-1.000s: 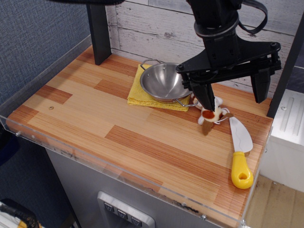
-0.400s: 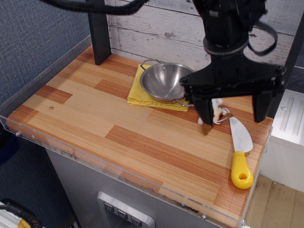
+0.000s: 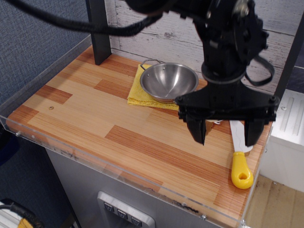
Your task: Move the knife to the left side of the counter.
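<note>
The knife point(image 3: 241, 170) lies at the counter's right front, its yellow handle toward the front edge and its grey blade point(image 3: 237, 135) pointing back, partly hidden by my gripper. My gripper point(image 3: 225, 135) hangs open above the counter, its two black fingers spread wide. The right finger point(image 3: 253, 132) is over the blade and the left finger point(image 3: 197, 130) is to the knife's left. It holds nothing. The counter point(image 3: 95, 114) is striped light and reddish-brown wood with a clear acrylic rim.
A steel bowl point(image 3: 168, 80) sits on a yellow cloth point(image 3: 137, 92) at the back middle. A small white toy point(image 3: 218, 121) behind my gripper is mostly hidden. A black post point(image 3: 99, 31) stands at the back left. A white box point(image 3: 289, 137) is at the right.
My gripper has moved forward and lower, from over the small toy to over the knife's blade. It stays open. The knife has not moved.
</note>
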`<state>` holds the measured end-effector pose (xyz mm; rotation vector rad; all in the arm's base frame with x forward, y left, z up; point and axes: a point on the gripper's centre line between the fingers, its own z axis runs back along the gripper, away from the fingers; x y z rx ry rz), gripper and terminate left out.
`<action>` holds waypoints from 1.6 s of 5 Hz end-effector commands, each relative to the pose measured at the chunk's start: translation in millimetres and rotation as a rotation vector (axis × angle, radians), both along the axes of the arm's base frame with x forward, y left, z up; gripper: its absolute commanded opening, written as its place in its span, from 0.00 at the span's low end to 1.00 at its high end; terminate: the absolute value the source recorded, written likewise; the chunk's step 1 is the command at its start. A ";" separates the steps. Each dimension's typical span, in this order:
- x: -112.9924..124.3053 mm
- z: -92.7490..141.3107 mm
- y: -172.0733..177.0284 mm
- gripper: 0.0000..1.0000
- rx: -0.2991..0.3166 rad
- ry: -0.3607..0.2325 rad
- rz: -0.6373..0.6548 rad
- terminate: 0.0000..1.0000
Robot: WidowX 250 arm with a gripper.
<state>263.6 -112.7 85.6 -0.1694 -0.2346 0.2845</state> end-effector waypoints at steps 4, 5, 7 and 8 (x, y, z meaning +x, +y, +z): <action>5.0 -46.3 -6.0 1.00 -0.052 -0.030 0.009 0.00; 10.6 -51.8 -7.8 1.00 -0.049 -0.024 0.007 0.00; 21.6 -62.2 -13.8 1.00 -0.045 -0.008 0.021 0.00; 25.1 -65.3 -17.9 1.00 -0.040 -0.003 0.022 0.00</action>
